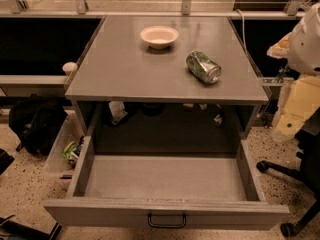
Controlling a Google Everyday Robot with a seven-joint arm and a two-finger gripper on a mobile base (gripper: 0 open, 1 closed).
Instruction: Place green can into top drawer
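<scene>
The green can (203, 66) lies on its side on the grey tabletop (125, 69), right of centre, with one silver end facing the front right. The top drawer (165, 176) is pulled wide open below the tabletop, and its grey inside is bare. Its small black handle (166, 220) sits in the middle of the front panel. My arm hangs at the right edge of the view. My gripper (287, 119) is its pale yellow end, pointing down beside the table's right side, higher than the tabletop and well apart from the can.
A pale pink bowl (159, 36) stands upright at the back of the tabletop, left of the can. A black bag (35, 124) and a clear bin (65, 151) sit on the floor at the left. Office chair legs (285, 171) are at the lower right.
</scene>
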